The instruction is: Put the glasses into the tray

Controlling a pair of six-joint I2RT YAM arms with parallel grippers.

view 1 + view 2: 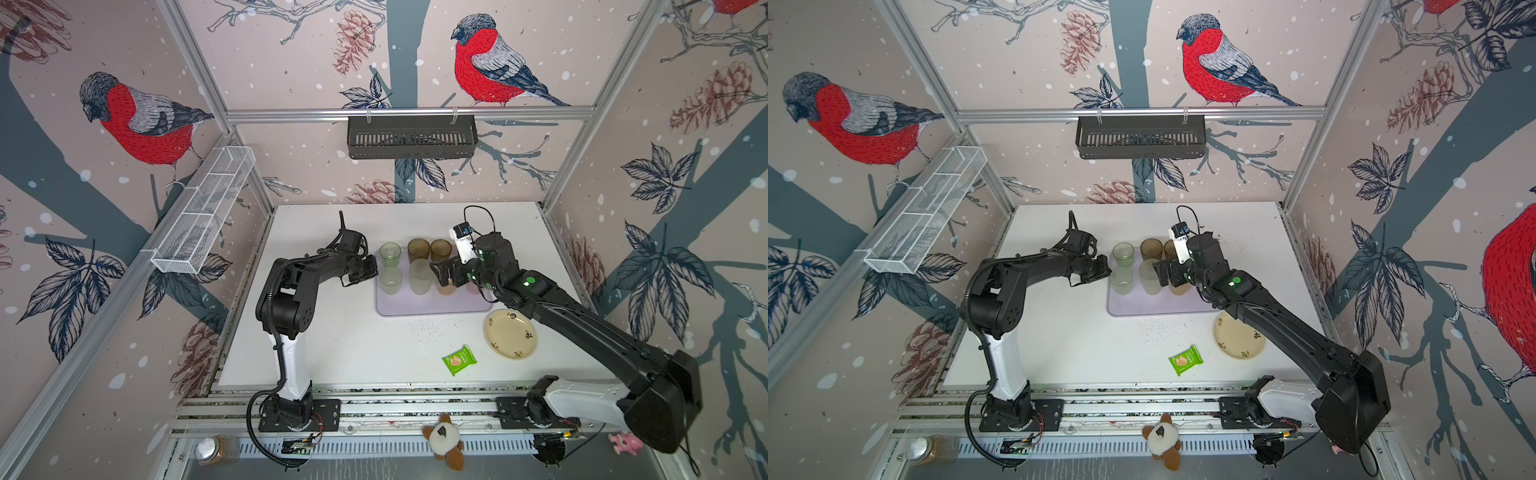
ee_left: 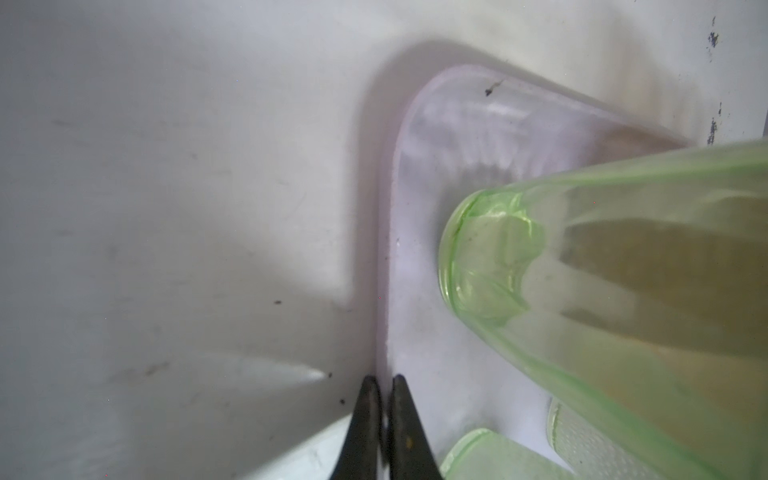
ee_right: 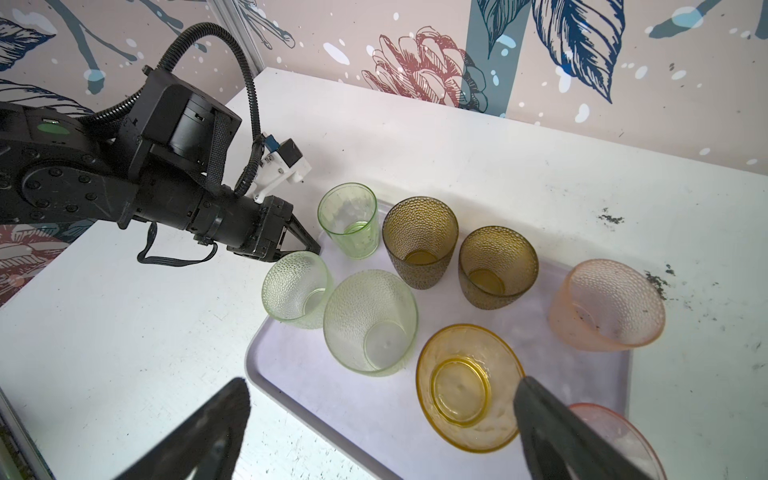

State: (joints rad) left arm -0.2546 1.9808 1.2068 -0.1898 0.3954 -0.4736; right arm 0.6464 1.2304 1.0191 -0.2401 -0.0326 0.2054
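Note:
The lilac tray [image 1: 432, 306] [image 3: 332, 395] lies mid-table with the glasses standing in it: two green [image 3: 351, 226] [image 3: 297, 291], a frosted pale one [image 3: 370, 322], two brown [image 3: 419, 241] [image 3: 496, 266], an amber one [image 3: 469, 386] and a pink one [image 3: 606, 305]. Another pink glass [image 3: 615, 436] is partly hidden behind a finger. My right gripper [image 3: 382, 388] [image 1: 440, 274] hangs open above the tray's near side, one finger beside the amber glass and nothing between the fingers. My left gripper [image 2: 384, 380] [image 1: 373, 267] is shut on the tray's left rim, beside the green glasses.
A cream flowered plate [image 1: 510, 334] and a green snack packet [image 1: 459, 360] lie on the table in front of the tray. A black slotted basket [image 1: 411, 137] hangs on the back wall and a white wire basket [image 1: 203, 208] on the left wall.

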